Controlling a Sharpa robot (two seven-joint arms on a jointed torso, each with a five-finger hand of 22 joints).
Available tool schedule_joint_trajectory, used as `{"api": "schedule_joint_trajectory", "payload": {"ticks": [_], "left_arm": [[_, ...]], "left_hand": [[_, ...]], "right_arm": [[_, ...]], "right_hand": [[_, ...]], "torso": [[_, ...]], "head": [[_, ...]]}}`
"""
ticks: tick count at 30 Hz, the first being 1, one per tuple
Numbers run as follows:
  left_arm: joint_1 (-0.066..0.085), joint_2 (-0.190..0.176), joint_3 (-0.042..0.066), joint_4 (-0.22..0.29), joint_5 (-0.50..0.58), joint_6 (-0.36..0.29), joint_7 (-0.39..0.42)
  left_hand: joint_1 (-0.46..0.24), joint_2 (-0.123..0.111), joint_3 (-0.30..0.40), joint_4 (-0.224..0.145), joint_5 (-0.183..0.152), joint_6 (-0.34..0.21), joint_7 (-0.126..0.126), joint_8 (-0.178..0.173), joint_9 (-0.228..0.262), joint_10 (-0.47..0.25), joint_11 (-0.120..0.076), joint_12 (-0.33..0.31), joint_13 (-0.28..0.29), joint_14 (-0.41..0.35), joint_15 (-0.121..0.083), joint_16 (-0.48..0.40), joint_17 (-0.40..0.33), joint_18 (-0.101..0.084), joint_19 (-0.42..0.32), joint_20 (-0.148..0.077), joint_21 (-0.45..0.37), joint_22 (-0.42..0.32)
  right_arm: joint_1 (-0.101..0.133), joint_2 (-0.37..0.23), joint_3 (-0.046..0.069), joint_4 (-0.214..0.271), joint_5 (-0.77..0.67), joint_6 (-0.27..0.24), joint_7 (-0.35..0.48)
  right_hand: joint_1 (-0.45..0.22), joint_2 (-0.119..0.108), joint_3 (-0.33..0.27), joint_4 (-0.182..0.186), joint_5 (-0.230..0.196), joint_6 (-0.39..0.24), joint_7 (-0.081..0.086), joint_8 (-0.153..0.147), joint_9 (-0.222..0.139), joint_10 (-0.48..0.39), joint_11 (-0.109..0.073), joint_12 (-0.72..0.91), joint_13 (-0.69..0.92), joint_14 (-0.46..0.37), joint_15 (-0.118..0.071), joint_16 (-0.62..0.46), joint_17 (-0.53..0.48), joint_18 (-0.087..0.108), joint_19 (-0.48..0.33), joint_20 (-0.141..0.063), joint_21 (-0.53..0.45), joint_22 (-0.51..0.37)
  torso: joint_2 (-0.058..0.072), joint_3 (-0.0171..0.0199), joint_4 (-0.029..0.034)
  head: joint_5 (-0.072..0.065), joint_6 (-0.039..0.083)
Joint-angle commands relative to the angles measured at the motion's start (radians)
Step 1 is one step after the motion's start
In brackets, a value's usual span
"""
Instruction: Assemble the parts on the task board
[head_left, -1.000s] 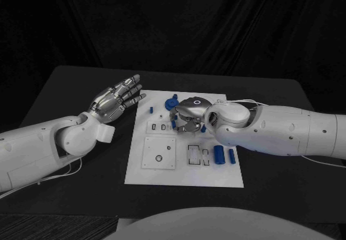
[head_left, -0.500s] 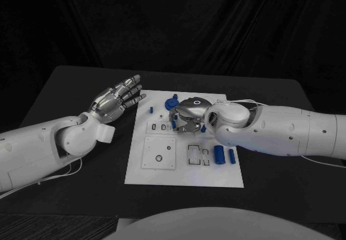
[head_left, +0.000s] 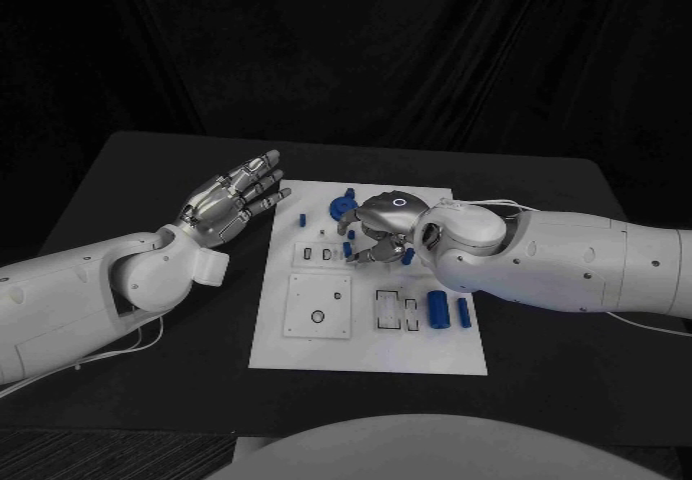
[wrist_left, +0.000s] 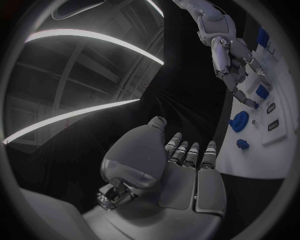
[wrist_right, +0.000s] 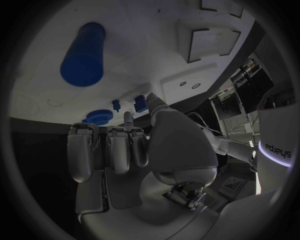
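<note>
The white task board (head_left: 369, 330) lies in the middle of the table. My right hand (head_left: 378, 232) hovers over its far half, fingers curved down to the surface. In the right wrist view its thumb tip and a fingertip (wrist_right: 128, 118) flank a small blue part (wrist_right: 140, 103); whether they grip it is unclear. A blue gear (head_left: 340, 207) and a small blue peg (head_left: 304, 218) stand beside that hand. Two blue cylinders (head_left: 437, 311) lie near the board's right edge. My left hand (head_left: 231, 200) floats flat and open, left of the board, holding nothing.
Rectangular recesses (head_left: 389, 308) and a square plate with a ring (head_left: 317, 305) mark the board's near half. The black table (head_left: 173, 350) surrounds the board. My right forearm (head_left: 562, 265) crosses the board's right side.
My right hand and wrist have shifted slightly to the right. The left hand has stayed still.
</note>
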Motion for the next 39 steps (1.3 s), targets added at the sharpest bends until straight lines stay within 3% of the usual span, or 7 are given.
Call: {"api": "schedule_joint_trajectory", "payload": {"ticks": [1,13,21,28,32,35,39], "left_arm": [[-0.001,0.0,0.001,0.002,-0.001,-0.001,0.028],[0.0,-0.026,0.001,0.028,-0.179,-0.133,0.169],[0.02,-0.01,0.002,0.012,-0.385,-0.35,0.196],[0.045,0.01,0.002,0.01,-0.69,-0.521,0.038],[0.061,0.026,0.002,0.016,-0.849,-0.574,-0.074],[0.076,0.041,0.002,0.021,-0.954,-0.611,-0.138],[0.102,0.064,0.002,0.022,-1.106,-0.596,-0.247]], "left_hand": [[0.005,-0.006,0.005,0.001,0.004,-0.001,0.008,0.003,0.001,-0.002,0.002,0.003,0.001,-0.001,-0.008,0.0,-0.001,0.018,-0.002,-0.007,-0.001,-0.001],[0.081,-0.089,0.069,-0.14,-0.095,0.022,0.029,0.024,0.004,0.061,0.042,0.063,0.019,0.026,0.018,0.06,0.015,0.021,0.025,0.017,0.018,0.012],[0.088,-0.156,0.065,-0.084,-0.311,0.145,0.035,0.067,0.017,0.498,0.127,0.548,0.2,0.521,0.049,0.621,0.177,0.016,0.511,0.035,0.317,0.159],[0.01,-0.202,-0.016,0.029,-0.544,0.243,0.066,0.086,0.021,0.558,0.086,1.034,0.443,0.686,-0.001,1.17,0.434,0.017,0.857,-0.015,0.601,0.303],[-0.022,-0.211,-0.04,0.034,-0.571,0.426,0.087,0.144,0.033,0.654,0.032,1.191,0.536,0.833,-0.055,1.345,0.565,0.019,0.966,-0.065,0.733,0.386],[-0.048,-0.214,-0.049,0.032,-0.552,0.517,0.081,0.164,0.043,1.038,0.024,1.4,0.975,1.256,-0.072,1.523,1.123,0.015,1.02,-0.087,0.892,0.5],[-0.109,-0.215,-0.069,0.029,-0.556,0.591,0.067,0.165,0.053,1.421,0.019,1.525,1.419,1.569,-0.077,1.567,1.568,-0.06,1.224,-0.092,1.304,1.056]], "right_arm": [[0.005,-0.018,0.001,0.019,-0.007,-0.126,0.05],[0.089,-0.147,0.001,0.133,0.057,-0.375,0.208],[0.112,-0.189,0.001,0.158,0.148,-0.358,0.24],[0.114,-0.218,0.001,0.158,0.164,-0.295,0.226],[0.109,-0.245,0.0,0.157,0.167,-0.267,0.216],[0.099,-0.267,0.0,0.156,0.167,-0.265,0.211],[0.086,-0.286,0.0,0.153,0.168,-0.269,0.208]], "right_hand": [[-0.016,-0.011,-0.009,0.04,-0.031,-0.007,0.001,-0.004,-0.01,0.106,0.002,0.003,0.263,0.103,0.002,-0.005,0.242,0.003,0.07,0.004,-0.003,0.238],[-0.143,-0.05,-0.033,0.098,-0.088,0.031,-0.005,0.021,-0.023,0.106,-0.004,0.003,0.263,0.106,-0.002,0.002,0.257,-0.001,0.078,0.0,0.012,0.244],[-0.149,-0.001,-0.003,0.094,-0.08,0.027,0.001,0.04,-0.019,0.106,0.001,0.003,0.263,0.106,0.001,0.003,0.257,-0.001,0.078,0.001,0.012,0.244],[-0.138,0.013,0.006,0.093,-0.077,0.02,0.003,0.051,-0.017,0.106,0.002,0.003,0.263,0.105,0.002,0.0,0.253,0.001,0.073,0.003,0.003,0.241],[-0.129,0.026,0.012,0.092,-0.069,0.01,0.004,0.057,-0.016,0.106,0.003,0.003,0.263,0.104,0.003,-0.003,0.247,0.003,0.07,0.004,-0.002,0.239],[-0.125,0.032,0.014,0.091,-0.065,0.01,0.005,0.063,-0.014,0.106,0.004,0.003,0.263,0.103,0.004,-0.005,0.243,0.003,0.069,0.005,-0.004,0.238],[-0.123,0.036,0.014,0.091,-0.06,0.013,0.005,0.07,-0.013,0.106,0.005,0.003,0.263,0.103,0.005,-0.004,0.244,0.003,0.069,0.005,-0.005,0.238]], "torso": [[0.0,0.0005,-0.0005],[-0.003,0.0032,-0.0033],[-0.007,0.0089,-0.0063],[-0.024,0.021,-0.0212],[-0.038,0.031,-0.0346],[-0.052,0.045,-0.0511],[-0.061,0.0538,-0.0593]], "head": [[0.003,0.0],[0.008,0.0],[0.01,0.001],[0.018,0.008],[0.029,0.005],[0.045,0.0],[0.051,0.0]]}}
